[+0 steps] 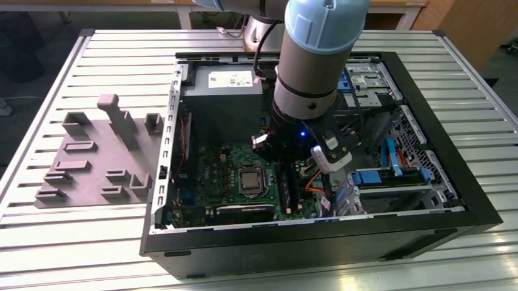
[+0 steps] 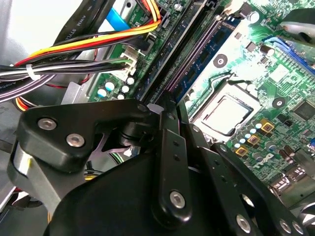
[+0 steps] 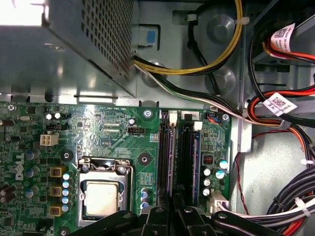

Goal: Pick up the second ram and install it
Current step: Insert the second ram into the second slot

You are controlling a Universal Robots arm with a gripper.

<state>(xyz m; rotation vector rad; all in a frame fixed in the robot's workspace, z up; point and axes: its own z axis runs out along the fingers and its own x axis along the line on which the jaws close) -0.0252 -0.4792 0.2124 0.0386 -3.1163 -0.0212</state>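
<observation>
Already the arm's gripper [image 1: 285,159] sits low inside the computer case [image 1: 453,200] at the exterior view's centre, over the motherboard [image 1: 230,163]. In the second wrist view, narrow jaws press the second ram [image 2: 197,54] edge-on into a memory slot [image 2: 170,51]. In the first wrist view, it stands at lower centre [image 3: 178,162], apparently seating, not confirmed latched.

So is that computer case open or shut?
Open. The case lies on its side with no panel on top, so the motherboard inside is in plain sight.
</observation>
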